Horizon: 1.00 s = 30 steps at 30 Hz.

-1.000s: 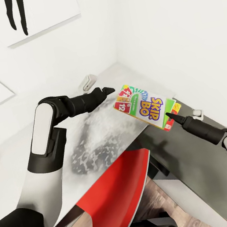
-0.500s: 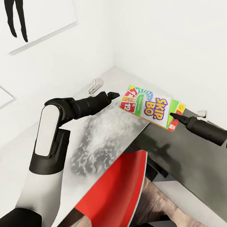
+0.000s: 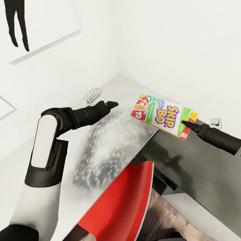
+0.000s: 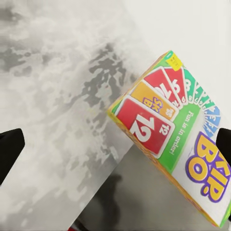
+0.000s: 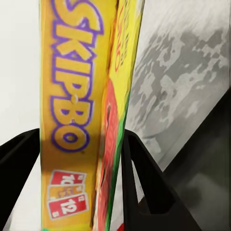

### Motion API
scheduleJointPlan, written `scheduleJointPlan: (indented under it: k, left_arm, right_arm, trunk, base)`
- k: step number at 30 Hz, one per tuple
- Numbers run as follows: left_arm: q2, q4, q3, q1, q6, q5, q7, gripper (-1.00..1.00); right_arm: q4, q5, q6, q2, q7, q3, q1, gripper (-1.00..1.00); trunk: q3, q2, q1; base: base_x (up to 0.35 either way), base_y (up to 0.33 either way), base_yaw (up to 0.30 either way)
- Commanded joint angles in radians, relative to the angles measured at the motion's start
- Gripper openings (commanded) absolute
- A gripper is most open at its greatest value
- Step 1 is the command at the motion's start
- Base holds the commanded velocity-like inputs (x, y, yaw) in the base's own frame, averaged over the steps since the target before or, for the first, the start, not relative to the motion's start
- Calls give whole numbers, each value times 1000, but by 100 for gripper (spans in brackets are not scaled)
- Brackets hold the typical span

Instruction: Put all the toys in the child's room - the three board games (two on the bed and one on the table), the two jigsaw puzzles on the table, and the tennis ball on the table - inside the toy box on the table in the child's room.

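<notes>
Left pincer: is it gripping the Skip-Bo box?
No. In the head view the left pincer hangs apart from the Skip-Bo box, which the right pincer clamps at its far end.

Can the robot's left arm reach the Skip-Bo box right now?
Probably yes. The left gripper points at the Skip-Bo box with only open air between them, and the right gripper holds the box up at its far end.

A Skip-Bo board game box looks like glossy printed cardboard; the right gripper holding it is matt black plastic; a tilted grey surface is smooth with mottled dark patches; the wall is matt white.
</notes>
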Motion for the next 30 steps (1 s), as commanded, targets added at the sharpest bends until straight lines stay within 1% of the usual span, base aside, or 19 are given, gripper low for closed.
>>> scheduleJointPlan:
  k: [1, 3, 4, 7, 8, 10, 12, 19, 30]
  left_arm:
    - [1, -1, -1, -1, -1, 10, 10, 100]
    - [3, -1, 23, 13, -2, 10, 8, 100]
    - [3, -1, 23, 13, -2, 10, 8, 100]
    - [6, -1, 66, 35, -2, 10, 6, 100]
    - [6, -1, 66, 35, -2, 10, 6, 100]
    - [7, -1, 92, 46, -2, 10, 5, 100]
    - [8, -1, 111, 54, -3, 10, 5, 100]
    - [8, -1, 135, 63, -5, 10, 3, 100]
    - [9, 0, 148, 83, -10, 17, -9, 100]
  right_arm:
    - [0, -1, 7, 0, 3, -1, -1, -100]
    - [0, -1, 7, 0, -1, -2, -1, -100]
    - [0, -1, 7, 0, -1, -2, -1, -100]
    - [0, -1, 7, 0, -4, -2, -1, -100]
    - [0, -1, 7, 0, -4, -2, -1, -100]
    - [0, -1, 7, 0, -5, -1, -1, -100]
    - [0, -1, 7, 1, -6, -1, -1, -100]
    - [0, -1, 7, 0, -7, -1, -1, -100]
    - [0, -1, 7, -2, -7, -1, -1, -100]
  trunk:
    - [0, -2, 1]
    - [4, -2, 1]
    - [5, -2, 1]
    - [10, -2, 1]
    - [12, -2, 1]
    - [15, -2, 1]
    - [18, -2, 1]
    - [29, -2, 1]
    - [47, -2, 1]
  base:
    - [0, 0, -61]
    - [0, 0, -61]
    - [0, 0, -62]
    - [0, 0, -62]
    - [0, 0, -62]
    - [0, 0, -62]
    - [0, 0, -62]
    - [0, 0, -62]
    - [0, 0, -62]
